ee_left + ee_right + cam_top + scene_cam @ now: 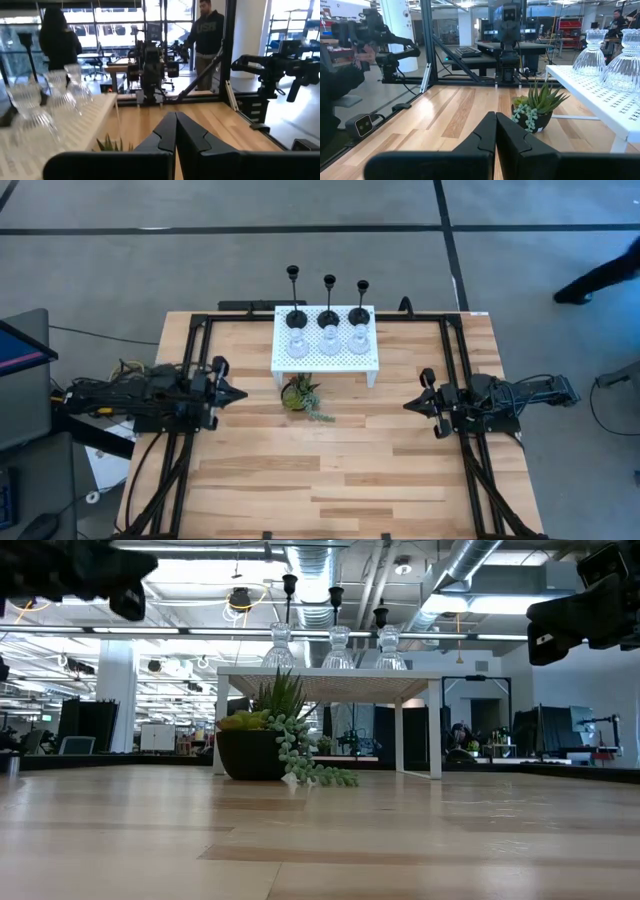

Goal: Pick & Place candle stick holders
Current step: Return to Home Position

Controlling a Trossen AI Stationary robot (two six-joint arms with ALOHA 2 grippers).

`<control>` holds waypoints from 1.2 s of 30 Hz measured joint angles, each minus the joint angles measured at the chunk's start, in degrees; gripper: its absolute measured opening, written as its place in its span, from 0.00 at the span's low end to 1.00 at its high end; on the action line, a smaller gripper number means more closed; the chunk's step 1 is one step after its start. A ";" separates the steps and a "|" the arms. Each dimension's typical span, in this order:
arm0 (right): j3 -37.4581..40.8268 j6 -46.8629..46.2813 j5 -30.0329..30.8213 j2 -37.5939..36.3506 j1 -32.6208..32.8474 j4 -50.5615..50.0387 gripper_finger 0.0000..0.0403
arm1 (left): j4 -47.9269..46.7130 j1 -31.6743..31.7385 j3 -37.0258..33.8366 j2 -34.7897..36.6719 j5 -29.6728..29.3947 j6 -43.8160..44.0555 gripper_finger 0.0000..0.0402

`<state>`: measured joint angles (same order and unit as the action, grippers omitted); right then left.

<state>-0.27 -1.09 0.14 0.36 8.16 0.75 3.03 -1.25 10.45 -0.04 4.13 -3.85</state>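
Note:
Three black candle stick holders stand by their round bases in the far row of a white perforated stand. Three clear glass holders stand in the row in front of them. The low view shows the glass ones on the stand's top. My left gripper hovers at the table's left, shut and empty, pointing toward the right. My right gripper hovers at the table's right, shut and empty, pointing toward the left. Each wrist view shows the shut fingertips: left, right.
A small green potted plant sits on the wood just in front of the stand, between the two grippers. Black frame rails run along the table's sides and far edge. Bare wood lies toward the near edge. People stand in the room beyond.

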 joint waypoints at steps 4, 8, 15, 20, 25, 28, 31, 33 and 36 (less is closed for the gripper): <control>0.00 -0.01 -0.07 0.00 -0.01 0.00 0.00 | 3.10 -0.01 -4.30 0.01 -0.01 2.73 0.01; 0.01 -0.01 -0.10 0.00 0.00 0.00 0.00 | 4.33 -0.01 -7.05 0.01 0.01 3.21 0.01; 0.00 -0.01 -0.11 0.00 -0.01 0.00 0.00 | 4.70 0.01 -9.08 0.01 0.01 4.73 0.01; 0.00 -0.01 -0.11 0.00 -0.01 0.00 0.00 | 2.65 0.02 -10.15 -0.08 -0.82 5.48 0.01; 0.00 -0.01 -0.11 0.00 0.00 0.00 0.00 | 1.81 0.04 -10.15 -0.06 -1.04 5.77 0.01; 0.02 -0.01 -0.11 0.00 -0.01 -0.01 0.00 | 1.79 0.03 -10.15 -0.08 -1.04 5.85 0.01; 0.00 -0.01 -0.11 0.00 -0.01 0.00 0.00 | 1.91 0.04 -10.15 -0.06 -1.04 5.79 0.01; 0.00 -0.01 -0.11 0.00 -0.01 0.00 0.00 | 1.92 0.04 -10.15 -0.06 -1.06 5.79 0.01; 0.02 -0.01 -0.11 0.00 -0.01 0.00 0.00 | 2.01 0.04 -10.15 -0.06 -1.06 5.71 0.01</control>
<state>-0.26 -1.10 0.03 0.36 8.15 0.75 5.03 -1.21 0.30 -0.10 3.07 1.85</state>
